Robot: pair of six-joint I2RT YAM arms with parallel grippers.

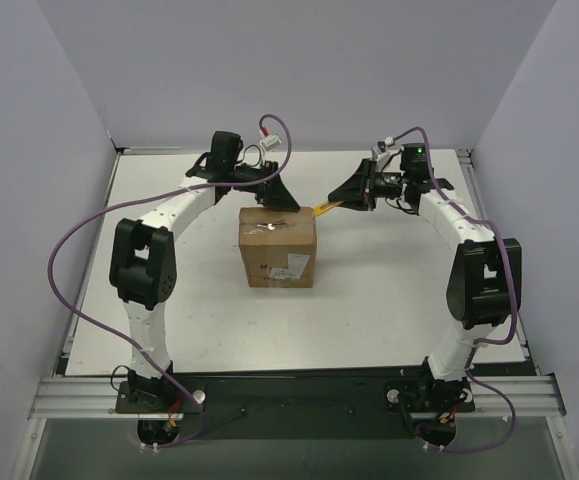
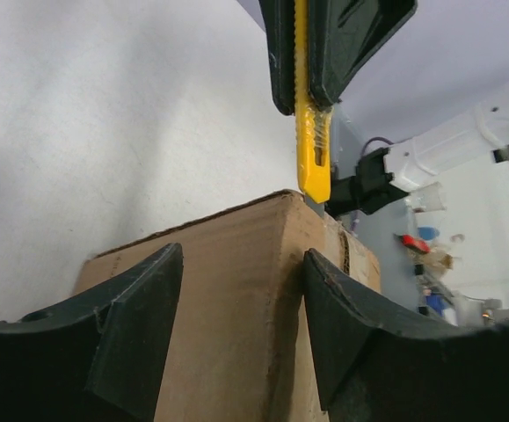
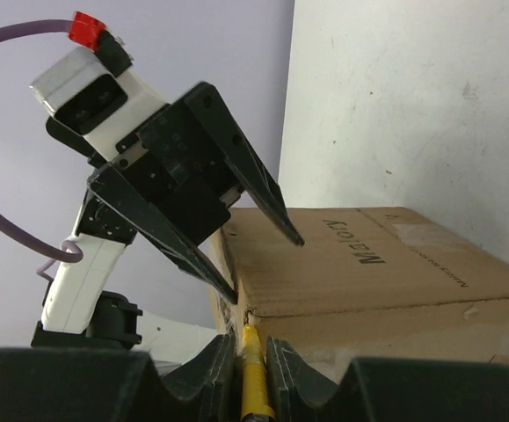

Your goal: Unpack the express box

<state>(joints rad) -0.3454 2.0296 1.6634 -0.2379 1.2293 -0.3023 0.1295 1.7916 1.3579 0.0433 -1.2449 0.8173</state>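
The express box (image 1: pixel 277 248) is a brown carton standing closed in the middle of the table, with a white label on its near side. My left gripper (image 1: pixel 286 203) is open at the box's far top edge. In the left wrist view its fingers (image 2: pixel 135 325) straddle a corner of the box (image 2: pixel 236 299). My right gripper (image 1: pixel 347 194) is shut on a yellow utility knife (image 1: pixel 324 209). The knife (image 3: pixel 254 378) points at the box's (image 3: pixel 368 264) far right top corner, with its tip at the corner seam. The knife also shows in the left wrist view (image 2: pixel 312 141).
The white table (image 1: pixel 389 300) is walled by pale panels on the left, back and right. Purple cables loop off both arms. An aluminium rail (image 1: pixel 299 395) runs along the near edge by the arm bases.
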